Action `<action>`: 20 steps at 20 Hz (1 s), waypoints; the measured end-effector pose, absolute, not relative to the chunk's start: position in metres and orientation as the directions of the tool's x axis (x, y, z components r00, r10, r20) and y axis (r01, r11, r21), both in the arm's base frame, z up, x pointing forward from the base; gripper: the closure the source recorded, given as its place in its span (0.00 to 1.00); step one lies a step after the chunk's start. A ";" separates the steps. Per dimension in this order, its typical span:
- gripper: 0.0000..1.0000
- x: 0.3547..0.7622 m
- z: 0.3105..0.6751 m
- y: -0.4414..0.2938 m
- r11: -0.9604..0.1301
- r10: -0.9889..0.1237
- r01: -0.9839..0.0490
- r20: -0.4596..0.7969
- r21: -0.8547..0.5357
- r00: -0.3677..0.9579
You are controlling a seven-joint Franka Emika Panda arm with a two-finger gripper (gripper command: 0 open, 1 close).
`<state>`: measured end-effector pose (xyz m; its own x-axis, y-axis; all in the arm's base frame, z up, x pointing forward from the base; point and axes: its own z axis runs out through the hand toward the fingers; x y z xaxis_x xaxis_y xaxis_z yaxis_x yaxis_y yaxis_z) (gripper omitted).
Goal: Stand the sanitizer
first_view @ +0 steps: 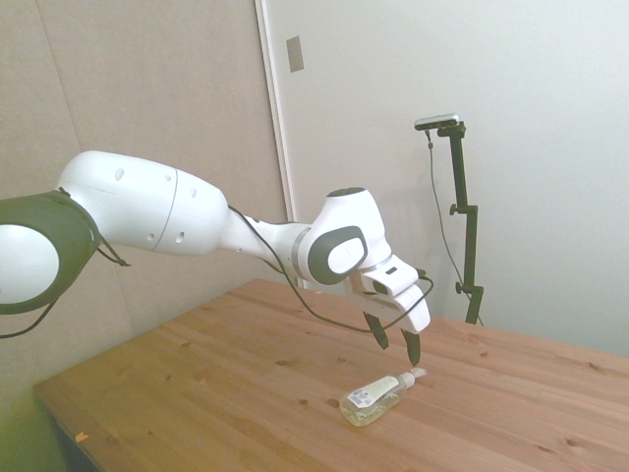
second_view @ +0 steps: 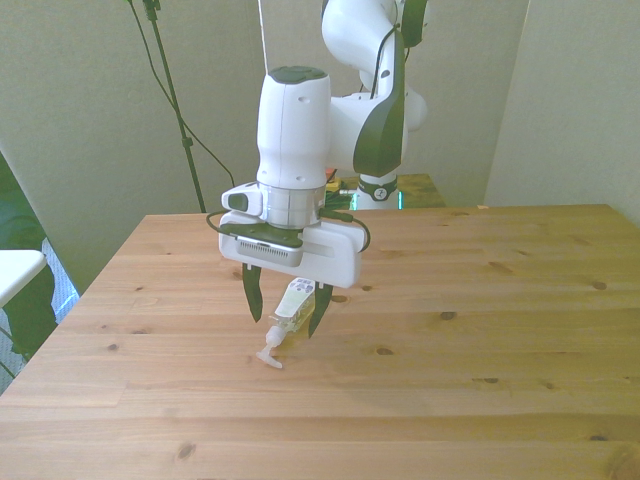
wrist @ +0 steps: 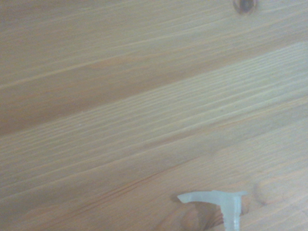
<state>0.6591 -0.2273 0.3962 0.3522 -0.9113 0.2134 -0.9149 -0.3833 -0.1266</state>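
On the wooden table [first_view: 246, 374], the sanitizer [first_view: 376, 398] lies flat beneath the spread end effector [first_view: 396, 344].

wooden desk [first_view: 246, 383] of pale pine planks, knots and grain visible, fills lower half of side view. behind it, beige textured wall panel [first_view: 147, 88] meets smoother off-white wall [first_view: 472, 88] at white vertical trim [first_view: 275, 118]. small grey rectangular plate [first_view: 295, 53] on wall near trim. front view: greyish-beige wall [second_view: 90, 100] behind desk, lighter wall section [second_view: 575, 100] at front view's right. light soft, even, daylight-like; faint shadows on desk surface.
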 end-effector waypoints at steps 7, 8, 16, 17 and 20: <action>0.00 0.671 0.372 -0.242 -0.357 -0.923 -0.927 0.199 -0.119 0.330; 0.00 0.673 0.368 -0.244 -0.355 -0.923 -0.927 0.198 -0.117 0.329; 1.00 0.672 0.354 -0.254 -0.344 -0.931 -0.932 0.170 -0.111 0.323; 1.00 0.672 0.354 -0.255 -0.342 -0.932 -0.933 0.168 -0.112 0.321; 1.00 0.670 0.354 -0.260 -0.335 -0.935 -0.936 0.166 -0.113 0.315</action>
<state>0.6699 -0.2601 0.3538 0.3145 -0.9347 0.1655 -0.9355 -0.3347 -0.1128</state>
